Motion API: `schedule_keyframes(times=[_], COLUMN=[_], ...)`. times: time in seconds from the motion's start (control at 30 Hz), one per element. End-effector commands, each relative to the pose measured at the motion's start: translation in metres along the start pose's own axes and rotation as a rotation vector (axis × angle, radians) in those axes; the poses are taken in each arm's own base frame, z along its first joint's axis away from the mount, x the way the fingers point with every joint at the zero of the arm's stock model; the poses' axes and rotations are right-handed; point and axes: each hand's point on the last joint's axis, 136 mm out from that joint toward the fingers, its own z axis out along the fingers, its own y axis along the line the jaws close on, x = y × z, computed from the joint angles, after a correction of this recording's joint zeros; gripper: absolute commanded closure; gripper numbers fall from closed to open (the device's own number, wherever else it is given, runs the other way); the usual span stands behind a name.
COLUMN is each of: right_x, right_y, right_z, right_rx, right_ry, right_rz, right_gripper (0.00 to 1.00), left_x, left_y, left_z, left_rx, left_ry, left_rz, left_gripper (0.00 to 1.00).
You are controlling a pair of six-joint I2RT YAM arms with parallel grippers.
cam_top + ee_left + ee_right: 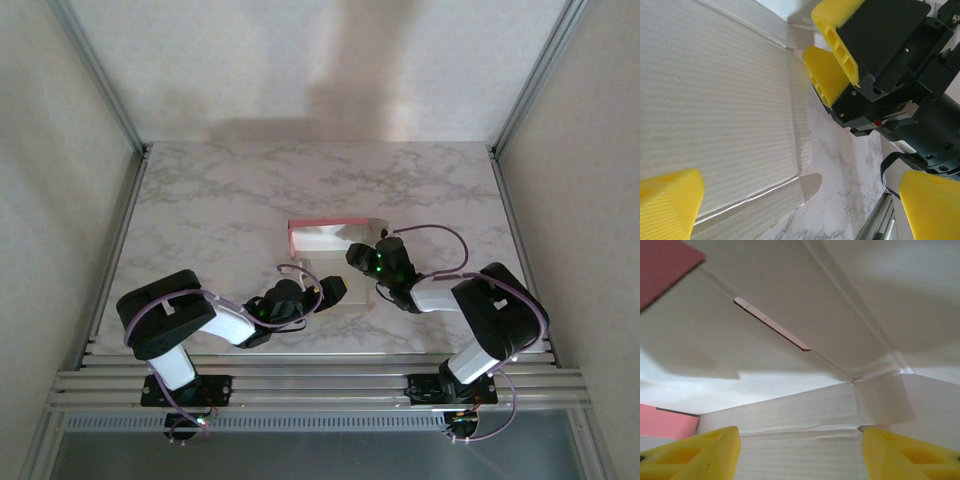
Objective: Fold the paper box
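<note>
Marbled white bench (200, 210) beneath; thin white-and-pink card paper box (325, 240) between left hand (800, 205) and right hand (800, 450), both spread open, gripping nothing. Looks roughly half-folded: pink wall raised beyond both hands, nearer flaps lying flat.

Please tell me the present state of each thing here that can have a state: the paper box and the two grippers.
paper box: partly folded, not closed, white inside showing, far wall raised with its pink side outward.
left gripper: open, fingers wide apart, white card in front of them, gripping nothing.
right gripper: open, fingers wide apart, facing the white inside of the box, gripping nothing.
</note>
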Motion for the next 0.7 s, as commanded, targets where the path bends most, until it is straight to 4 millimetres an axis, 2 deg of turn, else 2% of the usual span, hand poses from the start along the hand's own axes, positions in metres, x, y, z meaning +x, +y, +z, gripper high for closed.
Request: schedule_keyframes(times=[0.0,0.17,0.37,0.5,0.67], right_x=[-0.006,-0.006,-0.007,-0.009,-0.012], right_y=[-0.003,-0.015,-0.054,-0.065,-0.068], right_z=[-0.014,-0.027,-0.044,-0.042,-0.029], right_rx=[0.036,0.085,0.257,0.316,0.342], right_ry=[-0.022,0.002,0.02,0.037,0.045], right_rz=[-0.036,-0.056,-0.021,-0.02,-0.03], right_gripper=[0.37,0.55,0.73,0.82,0.91], left_x=[0.012,0.014,0.015,0.016,0.016], left_y=[0.02,0.019,0.02,0.021,0.02], left_z=[-0.002,0.0,-0.001,-0.001,-0.001], left_rx=[-0.072,-0.06,-0.063,-0.063,-0.062], left_ry=[0.031,0.038,0.036,0.039,0.037], left_rz=[0.008,0.001,0.003,0.005,0.005], left_gripper=[0.0,0.0,0.01,0.0,0.0])
